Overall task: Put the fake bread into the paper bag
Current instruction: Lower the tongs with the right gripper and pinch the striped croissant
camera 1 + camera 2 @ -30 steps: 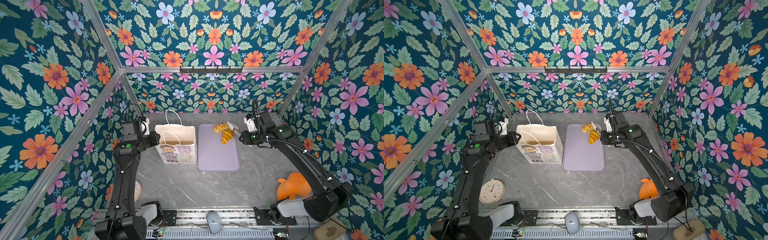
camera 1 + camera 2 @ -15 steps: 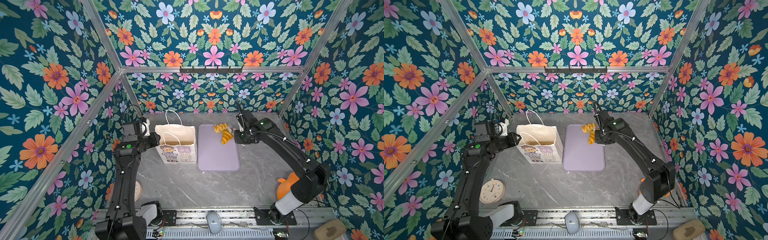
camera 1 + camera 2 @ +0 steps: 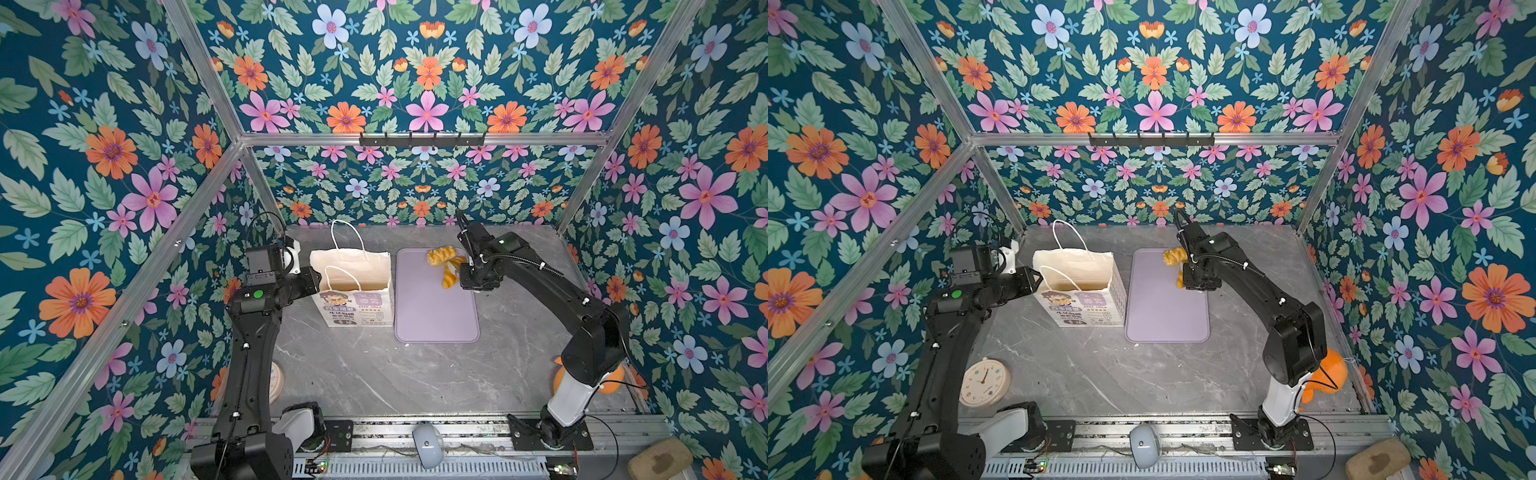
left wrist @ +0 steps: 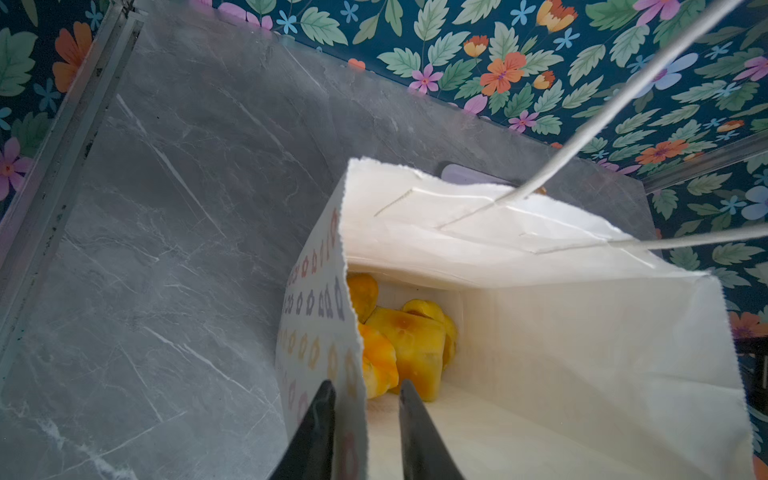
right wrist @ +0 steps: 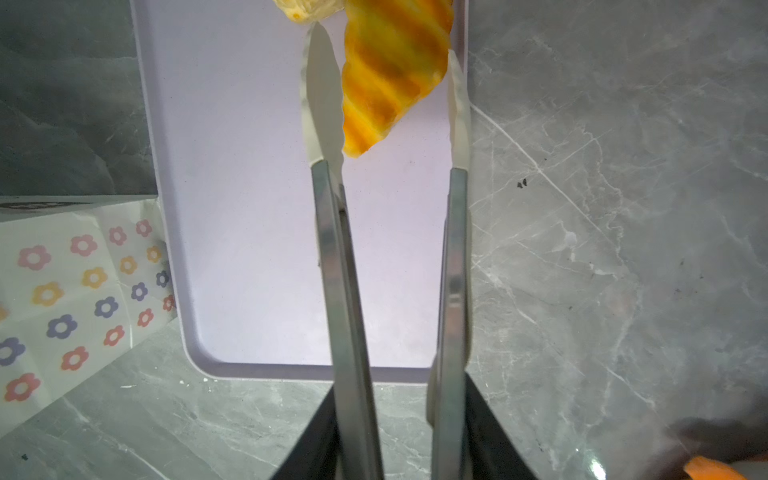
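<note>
As seen from above, shows left gripper (image 3: 312, 277) at centre left, jaws slightly parted astride one wall of the paper bag (image 3: 353, 309); fake bread (image 4: 411, 345) piled inside. Right of that, lilac tray (image 3: 432, 307) bearing two more pieces; right gripper (image 5: 401, 432) clamping tongs (image 5: 332, 249), tips spread around a striped croissant (image 5: 390, 75).

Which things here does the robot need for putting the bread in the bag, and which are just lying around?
For the job: paper bag, croissant, braided pastry, breads already in the bag, tongs, lilac tray.
Just lying about: clock, orange plush toy, grey dome, tan block.
</note>
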`<state>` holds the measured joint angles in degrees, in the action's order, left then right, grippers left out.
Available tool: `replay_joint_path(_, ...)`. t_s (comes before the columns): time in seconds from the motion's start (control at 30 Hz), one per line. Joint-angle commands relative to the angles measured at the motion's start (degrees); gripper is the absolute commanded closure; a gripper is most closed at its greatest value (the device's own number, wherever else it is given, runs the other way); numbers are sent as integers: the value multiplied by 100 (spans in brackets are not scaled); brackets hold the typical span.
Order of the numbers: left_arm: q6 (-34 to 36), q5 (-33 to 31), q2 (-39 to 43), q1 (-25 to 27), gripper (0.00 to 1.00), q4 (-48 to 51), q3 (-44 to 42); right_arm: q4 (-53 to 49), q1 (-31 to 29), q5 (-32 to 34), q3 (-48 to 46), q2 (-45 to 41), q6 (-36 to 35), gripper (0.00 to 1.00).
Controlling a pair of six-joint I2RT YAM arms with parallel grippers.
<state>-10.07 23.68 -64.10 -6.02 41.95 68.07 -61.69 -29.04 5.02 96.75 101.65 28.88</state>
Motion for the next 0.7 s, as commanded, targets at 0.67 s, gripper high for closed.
replay_joint_path(0.67,40,84,73,-4,72,-183,-35,201,-30,-2,137,366,386,59)
